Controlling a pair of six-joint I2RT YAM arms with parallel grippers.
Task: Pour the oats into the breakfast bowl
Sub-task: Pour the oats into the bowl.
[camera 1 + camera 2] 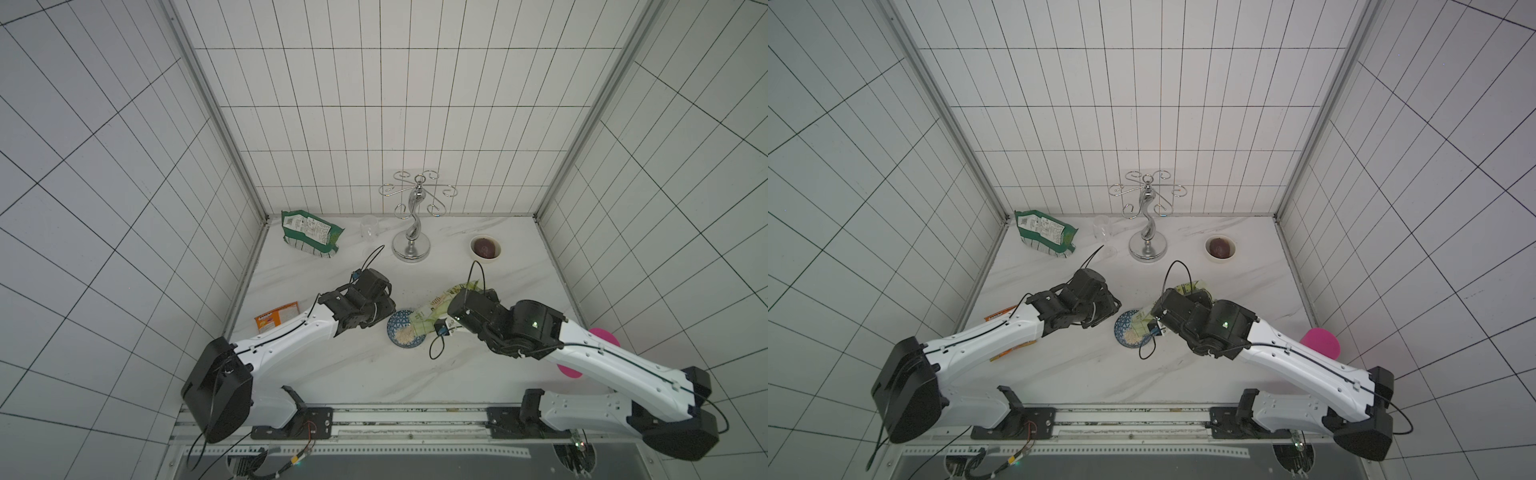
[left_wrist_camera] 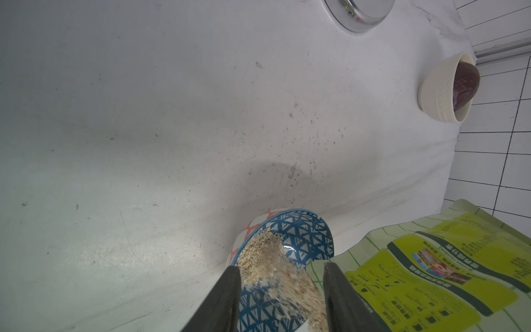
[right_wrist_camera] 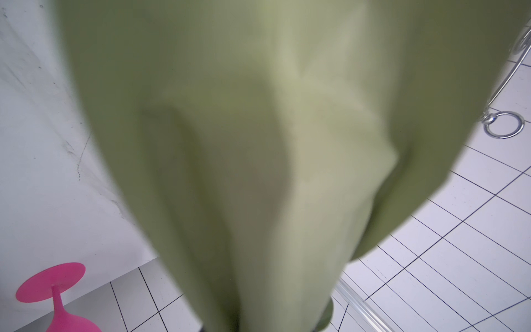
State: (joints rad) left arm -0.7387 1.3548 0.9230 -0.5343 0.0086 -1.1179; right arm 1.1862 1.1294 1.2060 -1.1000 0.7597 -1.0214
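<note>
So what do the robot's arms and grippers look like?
The left arm and right arm have white shells with black joints, wrists and bases. Thin black cables run along them and loop at the wrists. The left gripper has flat black fingers. A green light glows on the right arm.

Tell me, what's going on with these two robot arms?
The right gripper holds the light green oats bag tipped over the blue patterned breakfast bowl, and oats are spilling into it; a pile already sits inside. The left gripper is hovering near the bowl, its jaws partly apart and empty.
</note>
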